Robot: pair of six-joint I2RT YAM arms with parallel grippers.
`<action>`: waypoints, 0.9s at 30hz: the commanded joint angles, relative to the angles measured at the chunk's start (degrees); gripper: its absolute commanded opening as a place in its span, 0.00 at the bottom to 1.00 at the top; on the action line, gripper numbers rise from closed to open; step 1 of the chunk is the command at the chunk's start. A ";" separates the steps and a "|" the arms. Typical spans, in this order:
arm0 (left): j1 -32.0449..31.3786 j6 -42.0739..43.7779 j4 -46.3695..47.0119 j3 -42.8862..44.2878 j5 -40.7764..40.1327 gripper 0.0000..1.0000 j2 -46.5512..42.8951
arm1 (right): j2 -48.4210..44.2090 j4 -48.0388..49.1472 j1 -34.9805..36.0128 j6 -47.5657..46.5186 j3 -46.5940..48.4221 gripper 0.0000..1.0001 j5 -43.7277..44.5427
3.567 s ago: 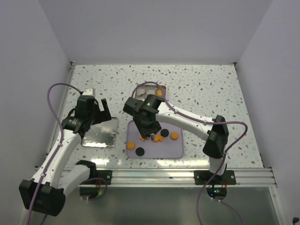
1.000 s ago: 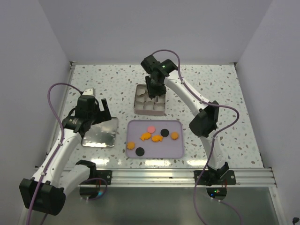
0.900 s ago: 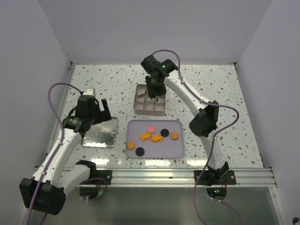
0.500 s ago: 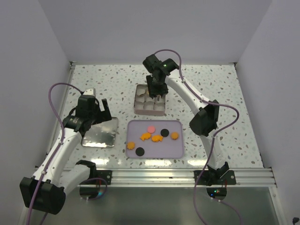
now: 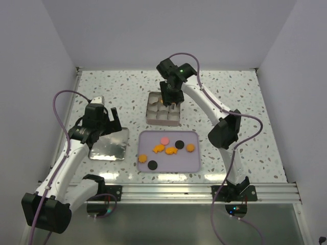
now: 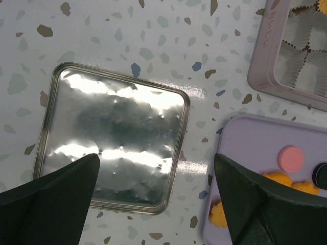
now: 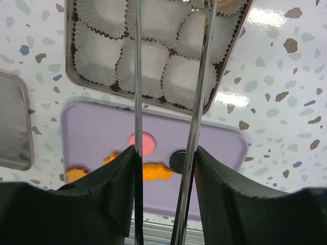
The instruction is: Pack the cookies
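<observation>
The right gripper (image 5: 170,99) hangs over the far row of the square metal tin (image 6: 261,51) with white paper cups. Its two thin fingers (image 7: 137,76) stand a moderate gap apart. Nothing is between them along the length that shows, and their tips are cut off in the wrist view.

The left gripper (image 6: 156,163) is spread wide and holds nothing, above the flat square metal lid (image 6: 112,138) left of the tray.

Seven cookies (image 5: 171,150) lie on the lavender rounded tray (image 5: 190,162): four orange, one pink (image 5: 164,140) and two black. At least one orange piece shows in the tin's far cups.

Faint marks on the tin's rim cannot be read.
</observation>
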 commanded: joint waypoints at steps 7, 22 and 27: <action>0.17 1.12 2.42 -0.33 0.58 1.00 -0.60 | -17.17 -6.60 2.51 2.87 -10.94 0.49 -1.85; 0.08 1.56 2.78 -0.59 1.55 0.99 -1.48 | -31.06 -1.24 15.25 12.71 -37.49 0.49 -3.96; -0.01 1.56 2.86 -0.59 1.81 0.99 -1.92 | -31.77 1.58 16.84 15.35 -42.26 0.49 -4.49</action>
